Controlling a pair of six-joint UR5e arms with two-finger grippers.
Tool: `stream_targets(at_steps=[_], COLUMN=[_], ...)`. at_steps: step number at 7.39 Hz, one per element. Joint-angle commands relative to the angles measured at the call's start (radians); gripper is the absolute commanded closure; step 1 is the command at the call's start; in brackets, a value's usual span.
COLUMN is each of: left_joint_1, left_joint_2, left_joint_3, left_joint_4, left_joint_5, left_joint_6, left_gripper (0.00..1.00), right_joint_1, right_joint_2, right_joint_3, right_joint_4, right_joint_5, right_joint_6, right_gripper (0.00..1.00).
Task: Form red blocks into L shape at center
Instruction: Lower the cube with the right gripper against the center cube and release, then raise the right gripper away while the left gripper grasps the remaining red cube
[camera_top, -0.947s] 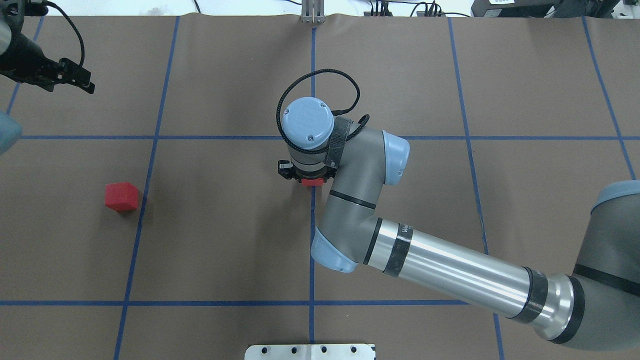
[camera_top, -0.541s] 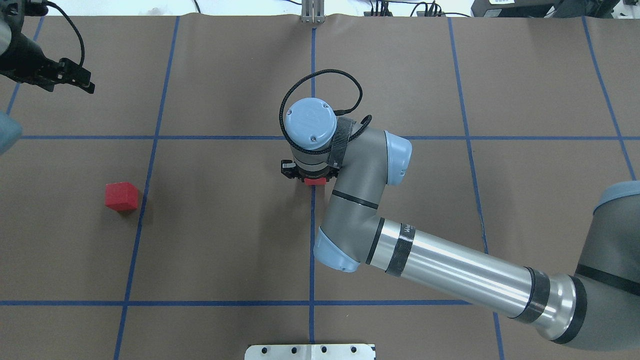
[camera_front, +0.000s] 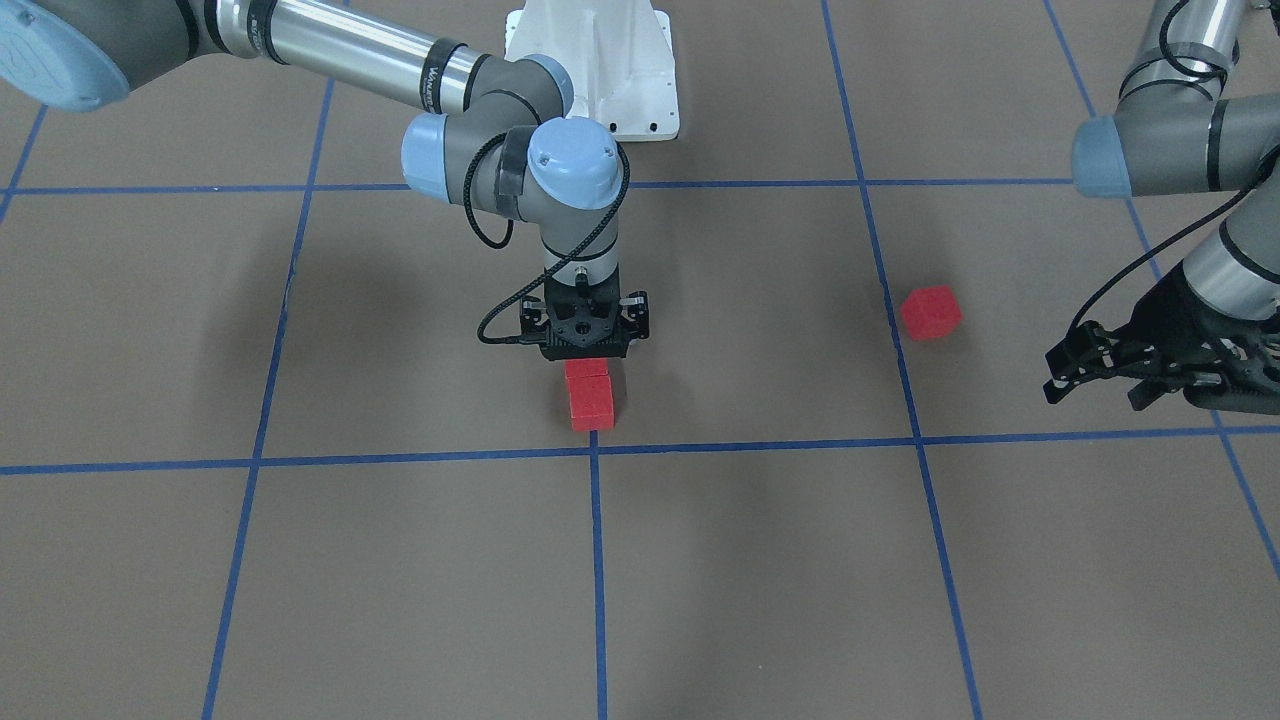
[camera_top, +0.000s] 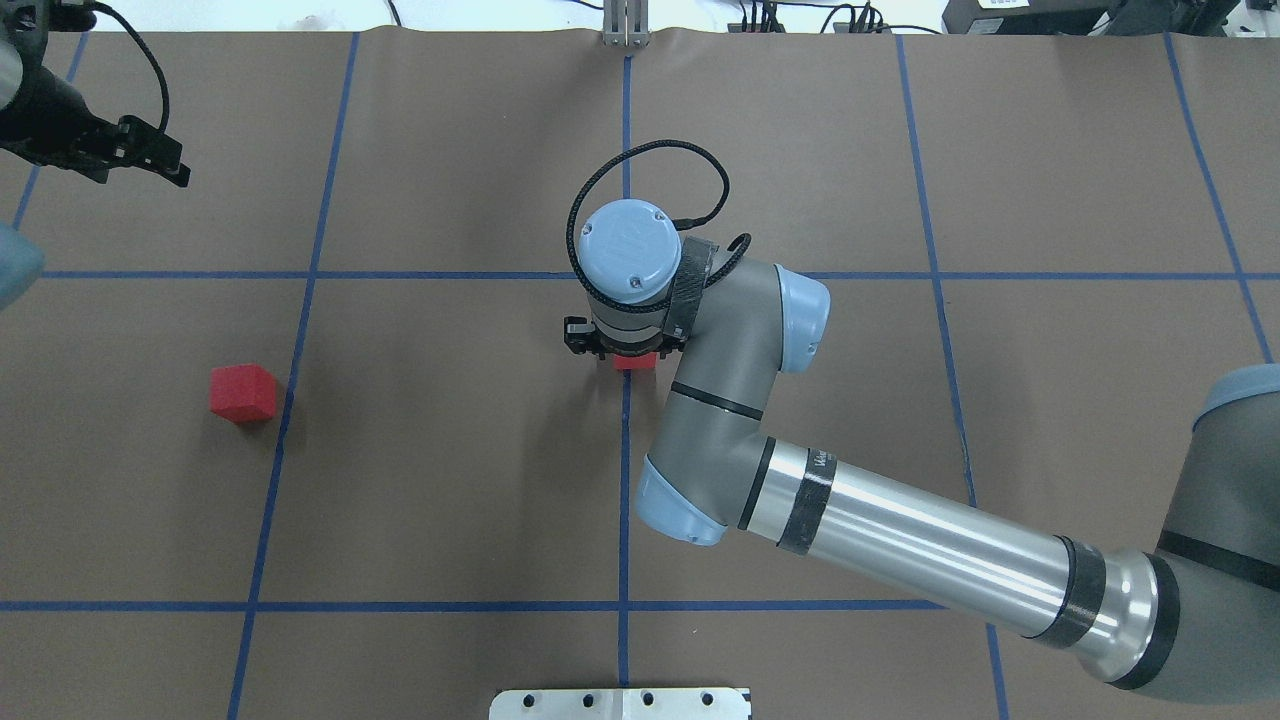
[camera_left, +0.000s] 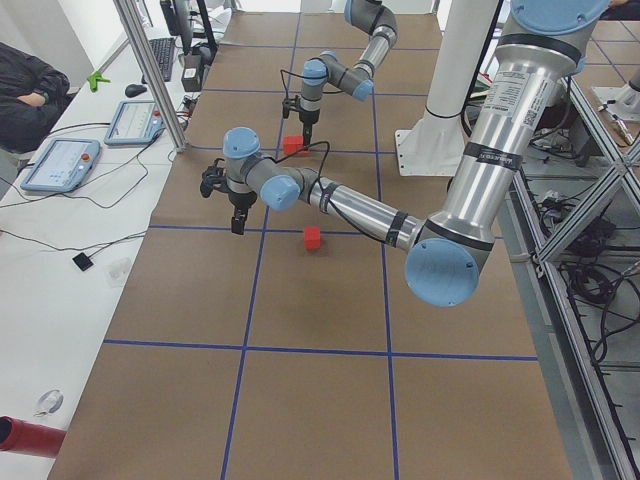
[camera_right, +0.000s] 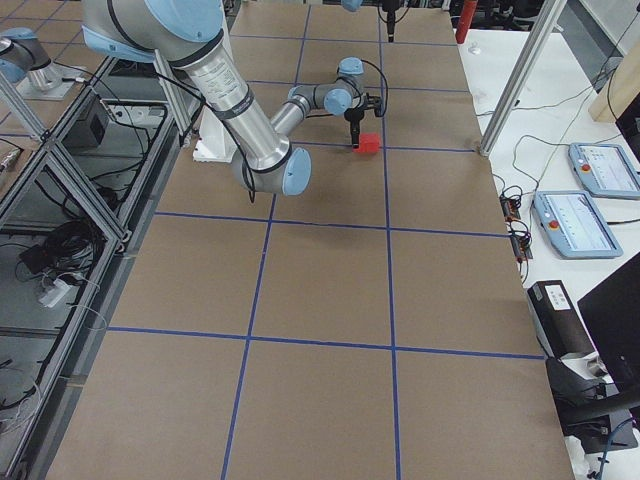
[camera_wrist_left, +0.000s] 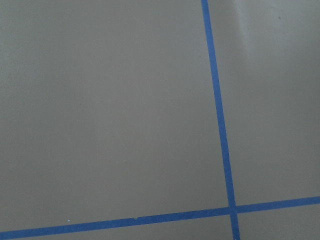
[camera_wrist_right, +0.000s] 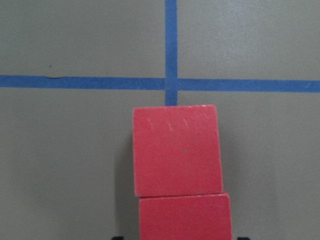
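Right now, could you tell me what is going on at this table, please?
The right gripper sits low over two red blocks that lie touching in a line just short of the center crossing. It straddles the one nearer the robot, but I cannot tell whether it grips it. The third red block lies alone off to the robot's left, so the L is not yet formed. The left gripper hangs open and empty farther left.

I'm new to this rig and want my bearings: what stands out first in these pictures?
Two red blocks lie in a touching row just short of the blue tape crossing at mid-table, with the right gripper right over them. A third red block sits alone toward the robot's left, short of the left gripper.
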Motion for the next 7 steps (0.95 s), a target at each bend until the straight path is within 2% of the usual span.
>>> stream_targets(at_steps=[1, 2, 3, 4, 5, 6, 7], left_joint_1=[0.0, 0.002, 0.014, 0.038, 0.123, 0.234, 0.285], left_joint_2=[0.001, 0.002, 0.055, 0.124, 0.182, 0.186, 0.189], left_joint_3=[-0.004, -0.021, -0.073, -0.114, -0.142, -0.148, -0.162], left_joint_4=[0.0, 0.0, -0.026, -0.078, -0.141, -0.165, -0.166], left_joint_5=[0.0, 0.008, 0.011, 0.017, 0.108, 0.211, 0.236], left_joint_6=[-0.026, -0.129, -0.17, -0.175, -0.235, -0.341, -0.365], left_gripper=[0.0, 0.0, 0.0, 0.0, 0.0, 0.0, 0.0], right_joint_1=[0.015, 0.04, 0.069, 0.104, 0.135, 0.156, 0.19], right_joint_2=[0.001, -0.002, -0.012, -0.04, -0.07, -0.107, -0.124], right_joint_3=[0.013, 0.039, 0.071, 0.102, 0.132, 0.159, 0.165], right_joint_4=[0.005, 0.001, -0.005, -0.004, -0.004, -0.005, -0.004], right_joint_5=[0.004, 0.01, 0.017, 0.061, 0.079, 0.079, 0.108], right_joint_6=[-0.002, -0.003, -0.003, -0.005, -0.04, -0.074, -0.098], right_gripper=[0.01, 0.01, 0.01, 0.01, 0.01, 0.01, 0.01])
